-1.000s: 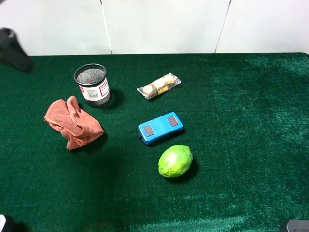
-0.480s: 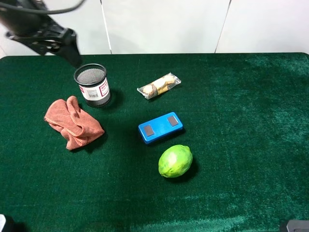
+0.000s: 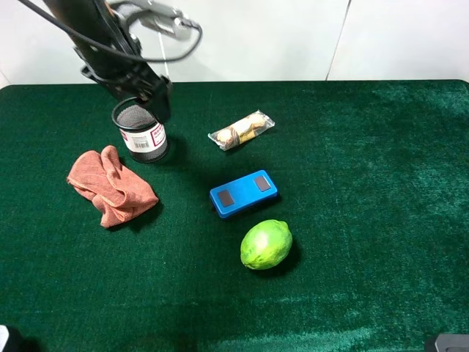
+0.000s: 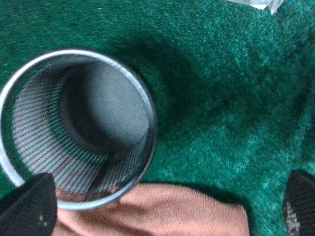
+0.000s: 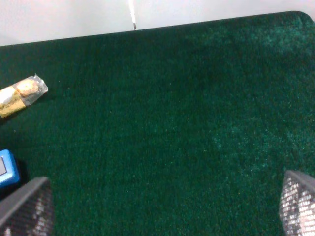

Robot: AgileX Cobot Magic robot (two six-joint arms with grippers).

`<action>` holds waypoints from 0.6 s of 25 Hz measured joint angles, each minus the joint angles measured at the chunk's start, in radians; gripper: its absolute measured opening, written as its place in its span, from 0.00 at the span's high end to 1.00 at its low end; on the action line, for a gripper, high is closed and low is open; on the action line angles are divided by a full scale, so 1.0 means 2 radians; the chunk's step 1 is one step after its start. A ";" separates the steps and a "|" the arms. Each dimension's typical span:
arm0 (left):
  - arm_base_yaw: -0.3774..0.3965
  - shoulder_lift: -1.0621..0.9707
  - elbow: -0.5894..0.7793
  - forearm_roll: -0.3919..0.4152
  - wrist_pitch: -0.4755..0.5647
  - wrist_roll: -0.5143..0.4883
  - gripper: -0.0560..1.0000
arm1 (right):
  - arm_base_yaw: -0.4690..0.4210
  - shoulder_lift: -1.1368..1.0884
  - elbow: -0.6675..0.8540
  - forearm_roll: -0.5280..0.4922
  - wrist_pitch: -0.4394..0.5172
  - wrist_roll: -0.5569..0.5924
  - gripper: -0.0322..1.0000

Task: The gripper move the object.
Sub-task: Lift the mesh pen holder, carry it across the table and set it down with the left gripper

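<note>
Half a second on, my left pincer point(image 3: 152, 103) is hanging directly over the mesh pen cup point(image 3: 141, 130), fingers point(image 4: 29, 206) spread wide apart, having swung in from the desk's point(image 3: 352, 220) far corner; the cup is standing untouched beside the orange cloth point(image 3: 111, 187), awaiting my descent.

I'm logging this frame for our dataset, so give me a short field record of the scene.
surface: green table
target: pen cup, upright, next to orange cloth
left gripper: open, above the pen cup
right gripper: open, over the green table
others: snack packet, blue box, lime
</note>
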 joint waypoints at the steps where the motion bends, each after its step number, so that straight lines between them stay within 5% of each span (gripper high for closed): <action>1: -0.002 0.009 0.000 0.001 -0.005 0.000 0.08 | 0.000 0.000 0.000 0.000 0.000 0.000 0.30; 15: -0.010 0.100 0.000 0.003 -0.107 0.012 0.08 | 0.000 0.000 0.000 0.000 0.000 0.000 0.30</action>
